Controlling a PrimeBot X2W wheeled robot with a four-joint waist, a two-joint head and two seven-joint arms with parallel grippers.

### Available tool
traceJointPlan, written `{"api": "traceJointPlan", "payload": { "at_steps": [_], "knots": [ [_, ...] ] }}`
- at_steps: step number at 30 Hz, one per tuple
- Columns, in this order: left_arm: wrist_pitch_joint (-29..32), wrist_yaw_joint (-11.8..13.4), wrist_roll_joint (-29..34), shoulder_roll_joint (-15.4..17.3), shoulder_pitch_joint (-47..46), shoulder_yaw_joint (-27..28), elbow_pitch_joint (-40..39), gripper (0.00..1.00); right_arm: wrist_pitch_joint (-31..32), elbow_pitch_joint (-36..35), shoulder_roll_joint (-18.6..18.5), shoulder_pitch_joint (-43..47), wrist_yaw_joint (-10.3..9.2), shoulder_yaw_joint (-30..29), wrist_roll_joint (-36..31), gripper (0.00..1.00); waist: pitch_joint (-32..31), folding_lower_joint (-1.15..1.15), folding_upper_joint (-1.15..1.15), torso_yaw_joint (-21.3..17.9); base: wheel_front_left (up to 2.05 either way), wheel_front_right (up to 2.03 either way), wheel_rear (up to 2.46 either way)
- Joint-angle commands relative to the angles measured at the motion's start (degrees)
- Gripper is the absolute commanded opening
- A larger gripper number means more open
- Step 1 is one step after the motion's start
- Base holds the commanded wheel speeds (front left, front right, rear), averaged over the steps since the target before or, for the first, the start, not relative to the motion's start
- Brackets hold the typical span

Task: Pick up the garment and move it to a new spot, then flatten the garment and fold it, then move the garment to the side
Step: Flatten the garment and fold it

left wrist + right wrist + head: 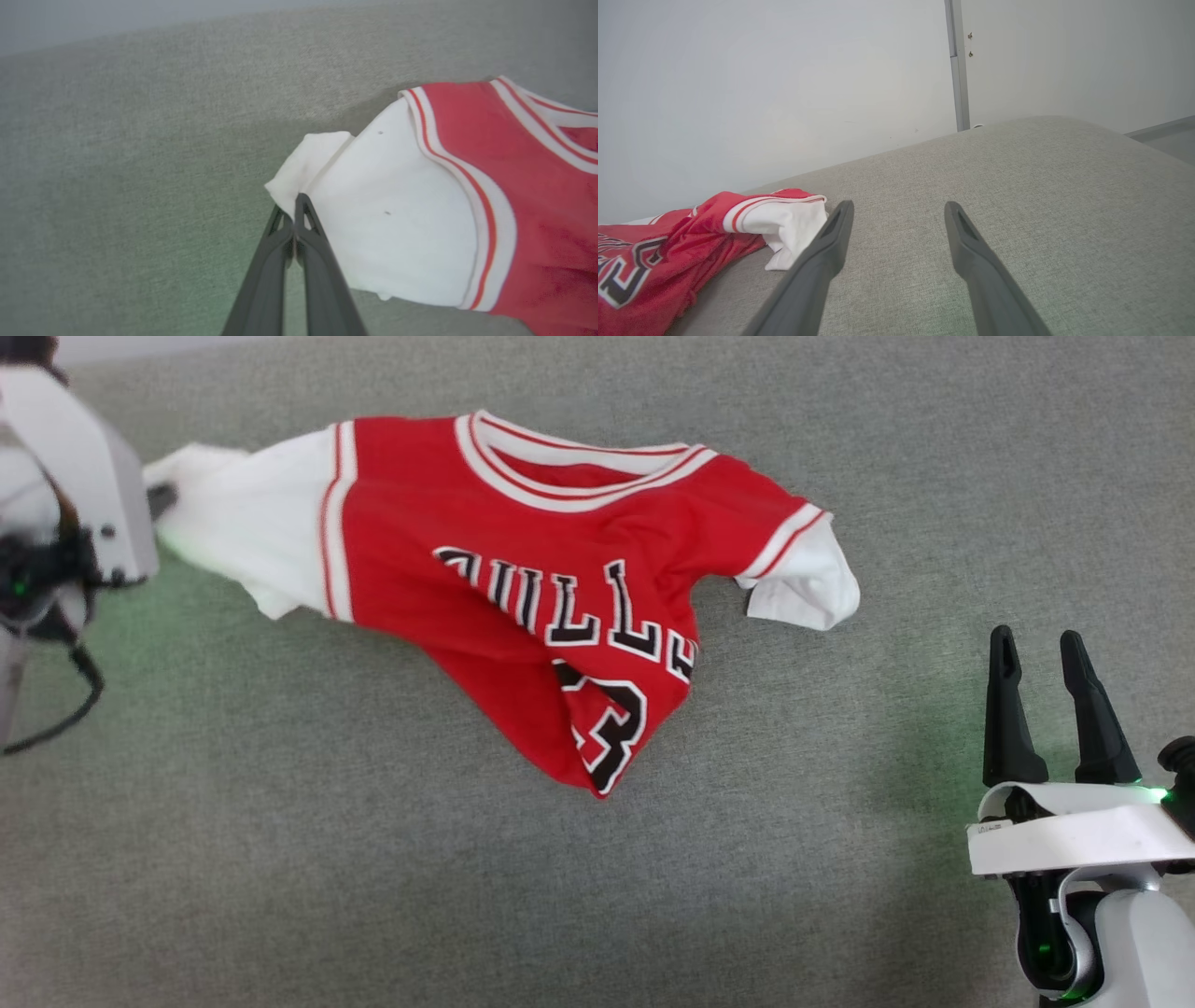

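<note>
Red cloth with white sleeves, the shirt point(523, 569) is lying rumpled on the grey woven cushion point(280, 877). Its front is facing up, and its black, white-edged lettering and number are bunching into folds toward the hem. The body is tapering to a crumpled point at the near side, and the striped collar point(579, 467) is sitting open at the far side. One white sleeve point(373, 210) is stretching out toward the robot's left, and the left gripper point(293, 212) is pinching its outer edge, the two dark fingers pressing together on the white cloth. That sleeve seems raised a little off the cushion, with a shadow showing beneath it. The other sleeve point(808, 583) is resting on the cushion toward the robot's right. The right gripper point(1036, 649) is hovering well apart from the shirt at the lower right of the head view, its fingers standing spread and gripping nothing. A green glow is showing on the cushion near each wrist. A pale wall point(738, 93) is rising behind the cushion, with a grey vertical strip point(957, 70) running up it.
</note>
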Motion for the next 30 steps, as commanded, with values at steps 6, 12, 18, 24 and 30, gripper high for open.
{"api": "traceJointPlan", "payload": {
  "at_steps": [6, 12, 18, 24, 30],
  "knots": [
    [-2.88, 2.10, 3.25, 1.10, 2.50, -1.82, 3.57, 0.00, -0.02, 0.33, -0.96, 0.44, -0.08, -0.59, -0.04, 1.00, -0.19, 0.00, 0.00, -0.42, 0.00, 0.00, 0.00],
    [-8.01, 1.52, 1.78, -0.88, 3.94, -0.55, 5.25, 0.44, -0.02, 0.72, -2.90, 0.23, -0.08, 0.07, -1.07, 1.00, -1.67, 0.00, 0.00, 0.68, 0.00, 0.00, 0.00],
    [-18.45, 0.61, 1.19, -2.71, 7.63, 0.77, 4.86, 1.00, -0.02, 4.80, -8.81, -1.38, -0.08, 5.83, -1.69, 1.00, -4.60, 0.00, 0.00, 3.32, 0.00, 0.00, 0.00],
    [-33.99, 1.76, 4.31, -5.08, 14.33, -0.06, 0.39, 1.00, 6.16, 7.69, -18.48, -5.24, -0.08, 14.70, -0.56, 1.00, -6.75, 0.00, 0.00, 7.78, 0.00, 0.00, 0.00],
    [-46.82, 6.85, 8.36, -9.85, 22.47, -2.24, -6.17, 1.00, 17.81, 6.18, -27.20, -9.88, -0.08, 21.80, 5.30, 1.00, -7.73, 0.00, 0.00, 12.92, 0.00, 0.00, 0.00]
  ]
}}
